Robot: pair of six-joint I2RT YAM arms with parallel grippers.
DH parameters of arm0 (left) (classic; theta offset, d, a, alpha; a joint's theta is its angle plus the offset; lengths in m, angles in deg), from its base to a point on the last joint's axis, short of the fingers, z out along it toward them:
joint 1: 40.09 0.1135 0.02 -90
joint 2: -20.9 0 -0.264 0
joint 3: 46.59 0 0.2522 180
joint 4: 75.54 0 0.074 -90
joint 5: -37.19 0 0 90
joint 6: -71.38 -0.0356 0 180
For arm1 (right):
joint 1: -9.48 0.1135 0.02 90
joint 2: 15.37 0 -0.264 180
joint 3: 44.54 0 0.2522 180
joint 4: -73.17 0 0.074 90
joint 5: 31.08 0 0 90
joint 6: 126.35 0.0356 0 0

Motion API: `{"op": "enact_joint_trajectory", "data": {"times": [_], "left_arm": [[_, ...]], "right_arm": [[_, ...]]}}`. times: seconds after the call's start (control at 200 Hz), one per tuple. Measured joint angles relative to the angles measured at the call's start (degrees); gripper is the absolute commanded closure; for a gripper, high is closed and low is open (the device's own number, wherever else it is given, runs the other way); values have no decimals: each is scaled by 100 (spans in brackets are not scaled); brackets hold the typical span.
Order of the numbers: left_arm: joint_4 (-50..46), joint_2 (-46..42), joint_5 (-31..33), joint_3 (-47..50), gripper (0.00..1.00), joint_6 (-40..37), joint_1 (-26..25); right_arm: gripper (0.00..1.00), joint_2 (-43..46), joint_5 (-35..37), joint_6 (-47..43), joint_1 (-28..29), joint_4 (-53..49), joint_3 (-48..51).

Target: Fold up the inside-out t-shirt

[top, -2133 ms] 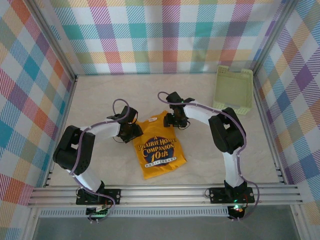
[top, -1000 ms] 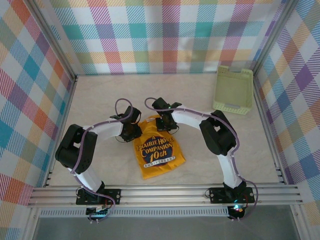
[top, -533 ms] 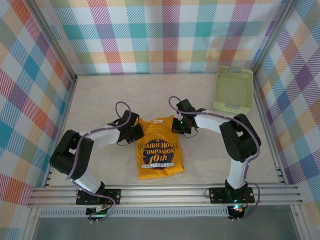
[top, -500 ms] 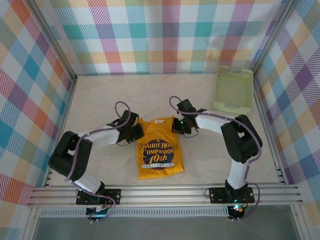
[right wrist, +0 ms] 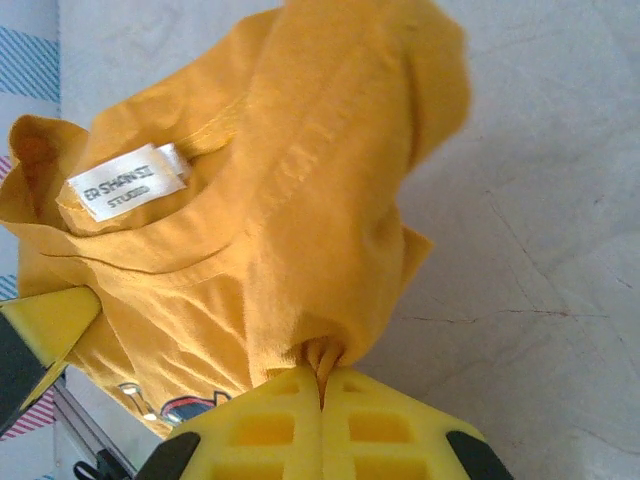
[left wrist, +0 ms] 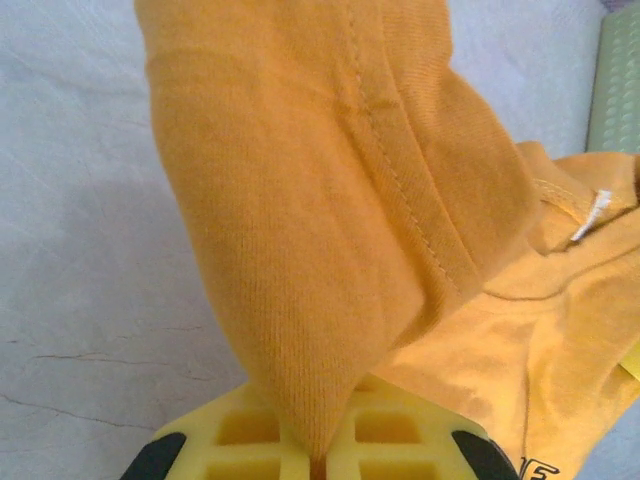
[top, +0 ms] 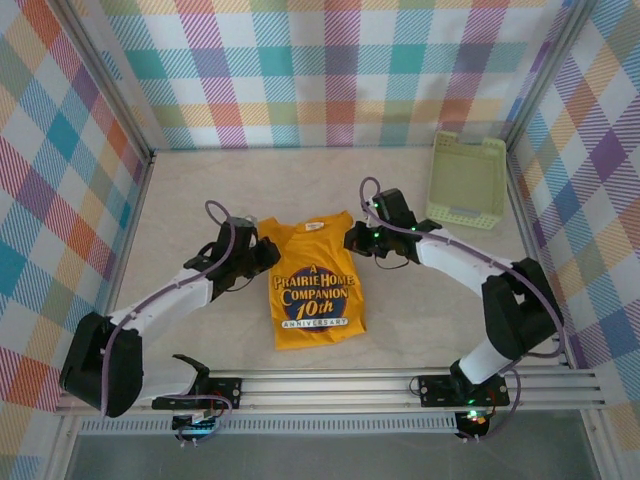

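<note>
The mustard-yellow t-shirt (top: pixel 310 285) is held up by its shoulders with its navy oval print facing up and its white neck tag (top: pixel 313 227) at the far edge. My left gripper (top: pixel 262 252) is shut on the shirt's left shoulder corner. In the left wrist view the cloth (left wrist: pixel 330 200) rises out of the closed yellow jaws of the left gripper (left wrist: pixel 318 455). My right gripper (top: pixel 355 238) is shut on the right shoulder corner. A bunched fold of the shirt (right wrist: pixel 250 200) sits pinched in the right gripper (right wrist: pixel 322 385), with the tag (right wrist: pixel 125 182) beside it.
A pale green plastic basket (top: pixel 466 180) stands at the back right, near the right arm's elbow; its edge also peeks into the left wrist view (left wrist: pixel 622 80). Checked walls close in the table on three sides. A metal rail (top: pixel 330 385) runs along the near edge.
Both grippers have moved up while holding the shoulders. The shirt's top edge is now lifted off the table. The left jaws finished closing.
</note>
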Motion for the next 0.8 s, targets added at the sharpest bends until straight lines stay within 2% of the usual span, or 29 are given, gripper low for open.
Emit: {"op": "enact_joint_trajectory", "data": {"times": [0.175, 0.395, 0.485, 0.675, 0.8], "left_arm": [[-127, -422, -9, -24, 100, -61, 94], [-439, -197, -42, -739, 100, -210, 155], [-608, 87, -46, -1353, 100, -321, 278], [-850, 1222, -87, -3497, 100, -767, 455], [-717, 1344, -254, -3856, 100, -1045, 457]], "right_arm": [[100, 415, -103, 9, -162, 105, 37], [100, 391, -192, -7, -372, -72, -496], [100, 234, -166, -68, -433, -155, -1071], [100, -573, -155, -380, -695, -210, -2702], [100, -824, -120, -623, -782, -111, -3121]]}}
